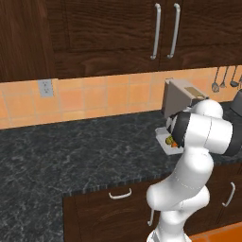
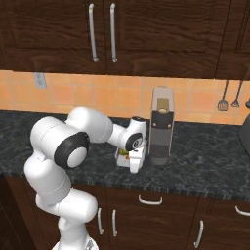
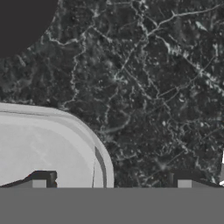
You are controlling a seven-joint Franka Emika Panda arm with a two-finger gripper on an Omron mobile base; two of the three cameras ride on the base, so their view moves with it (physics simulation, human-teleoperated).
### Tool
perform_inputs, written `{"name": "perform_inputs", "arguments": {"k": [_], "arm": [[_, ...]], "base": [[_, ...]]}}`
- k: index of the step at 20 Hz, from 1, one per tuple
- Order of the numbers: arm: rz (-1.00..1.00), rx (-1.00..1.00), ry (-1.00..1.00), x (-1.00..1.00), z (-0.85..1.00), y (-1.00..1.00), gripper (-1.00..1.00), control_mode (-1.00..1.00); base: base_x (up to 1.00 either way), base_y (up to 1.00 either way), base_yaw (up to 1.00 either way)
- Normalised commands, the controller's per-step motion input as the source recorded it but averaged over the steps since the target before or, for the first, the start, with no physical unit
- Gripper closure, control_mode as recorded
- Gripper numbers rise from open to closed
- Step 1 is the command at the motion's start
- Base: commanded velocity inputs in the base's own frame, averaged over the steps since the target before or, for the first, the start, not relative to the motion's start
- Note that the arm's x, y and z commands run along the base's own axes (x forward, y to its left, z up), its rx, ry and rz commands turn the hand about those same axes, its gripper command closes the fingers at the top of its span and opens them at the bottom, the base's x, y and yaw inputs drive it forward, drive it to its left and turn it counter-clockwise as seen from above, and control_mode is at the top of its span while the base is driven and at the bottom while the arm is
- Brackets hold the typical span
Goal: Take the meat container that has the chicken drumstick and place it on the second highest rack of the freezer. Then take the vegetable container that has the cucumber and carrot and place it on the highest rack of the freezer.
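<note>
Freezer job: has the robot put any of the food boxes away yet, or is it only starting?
One is away already, it seems. The meat container looks done: only one white container sits on the black counter. In hand: the open gripper hangs over the container's rim, holding nothing. Orange and yellow-green food peeks out behind the arm, so this may be the vegetable container. Left: lifting the vegetable container and carrying it to its freezer rack.
</note>
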Motion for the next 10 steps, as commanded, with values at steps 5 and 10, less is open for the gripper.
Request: {"name": "perform_inputs", "arguments": {"k": [5,10], "arm": [[0.00,0.00,-0.01,0.00,-0.22,0.00,-1.00,-1.00],[0.00,0.00,0.00,0.00,0.00,0.00,-1.00,-1.00]], "base": [[0.00,0.00,0.00],[0.00,0.00,0.00]]}}
